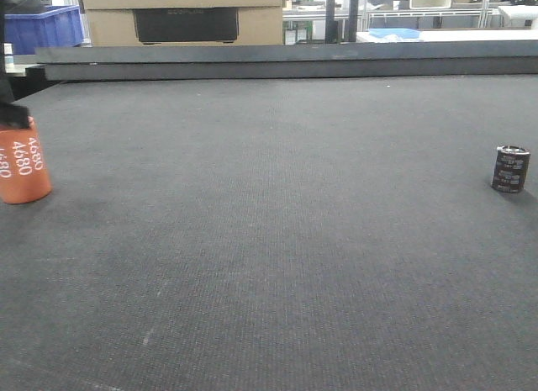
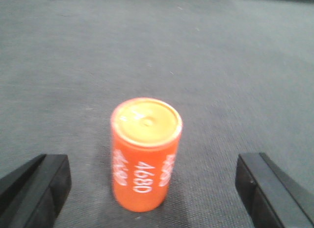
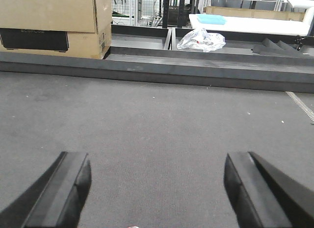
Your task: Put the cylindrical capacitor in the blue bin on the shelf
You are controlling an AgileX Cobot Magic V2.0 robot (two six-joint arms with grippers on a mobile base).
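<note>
At the far left of the dark surface [image 1: 269, 240] an orange cylinder [image 1: 23, 168] marked "4680" stands upright, cut off by the edge of the front view. The left end effector [image 2: 153, 189] is released: in its wrist view the two black fingers [image 2: 34, 189] stand wide apart on either side of the orange cylinder, neither touching it, and the cylinder's pale round top faces the camera. In the front view a dark piece of that arm sits just at the cylinder's top.

Behind the surface, at the left, a blue crate [image 1: 46, 28] shows in the background, and a cardboard box [image 1: 185, 13] stands to its right, beyond a low dark ledge [image 1: 286, 63] that runs along the far edge.

The right end effector [image 3: 159, 193] is likewise released, with its fingers [image 3: 59, 189] spread and just the top edge of a small object showing between them at the bottom of the view. Past the ledge in its view lie the box and, further right, a crumpled plastic bag [image 3: 201, 40].

The capacitor [image 1: 510, 169] stands upright near the right edge of the surface, well apart from the orange cylinder and held by neither end effector. Only a sliver of its top shows at the bottom edge of the right wrist view.
</note>
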